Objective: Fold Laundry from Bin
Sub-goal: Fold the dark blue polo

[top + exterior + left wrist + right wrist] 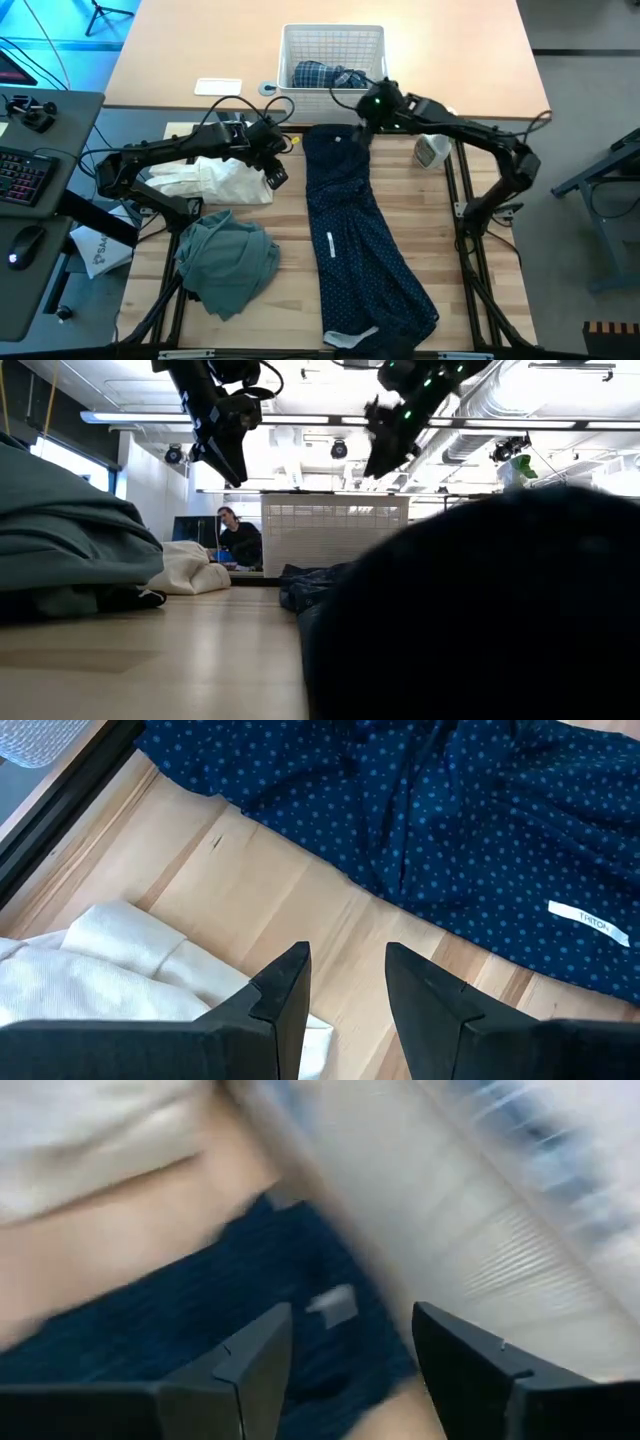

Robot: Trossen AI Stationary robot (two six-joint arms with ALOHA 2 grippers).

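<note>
Navy dotted trousers (368,240) lie stretched lengthwise down the middle of the table (290,300), one hem near the front edge and the waist end up by the bin (333,45). To their left a grey-green top (225,262) sits crumpled near the front corner, with a white cloth (215,180) bunched just behind it. The left gripper (345,985) hangs over bare wood between the white cloth and the trousers, its fingers a narrow gap apart and holding nothing. The right gripper (350,1350) hovers above the trousers' waist end, close to the bin's front wall — its fingers stand well apart with no fabric between them. Inside the bin a blue-white plaid shirt (325,75) waits with another dark piece beside it.

The risks ahead look plain. The trousers lie rumpled along their length, so a fold begun now would likely trap creases. A pinch at the waist could catch only one layer and drag the garment askew — or pull it onto the white cloth close by. With the right arm working so near the bin, a low reach might clip the rim and shove the bin back.
</note>
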